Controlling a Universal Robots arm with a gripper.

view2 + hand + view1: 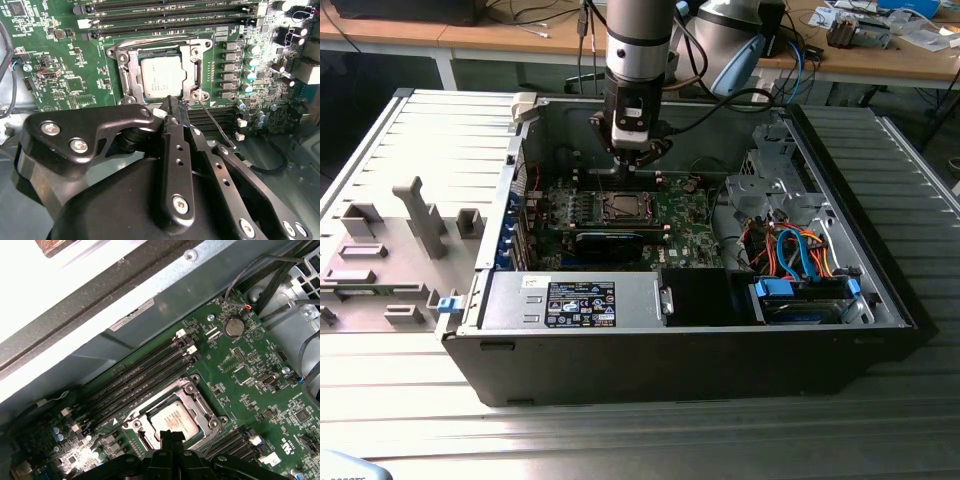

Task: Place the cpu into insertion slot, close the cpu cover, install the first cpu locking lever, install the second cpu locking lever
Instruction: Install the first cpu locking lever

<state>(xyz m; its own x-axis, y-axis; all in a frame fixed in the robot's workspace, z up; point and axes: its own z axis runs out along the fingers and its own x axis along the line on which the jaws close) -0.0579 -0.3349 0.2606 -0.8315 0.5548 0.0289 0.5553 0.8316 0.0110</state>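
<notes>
gripper (172, 107) above socket | cpu (161, 76) silvery, square, seated | cover (192, 67) down

The circuit board (65, 85) is showing deep green, dotted with tiny silver and black parts, and the chip (160, 76) on it is gleaming a pale silvery grey inside a duller grey metal frame (192, 67). The long memory slots (135, 385) are looking black. The gripper (172, 107) is showing matte black with bright silver screws. In the exterior view, the computer case (680, 370) is looking dark grey, with orange and blue cables (795, 255) lying inside.
</notes>
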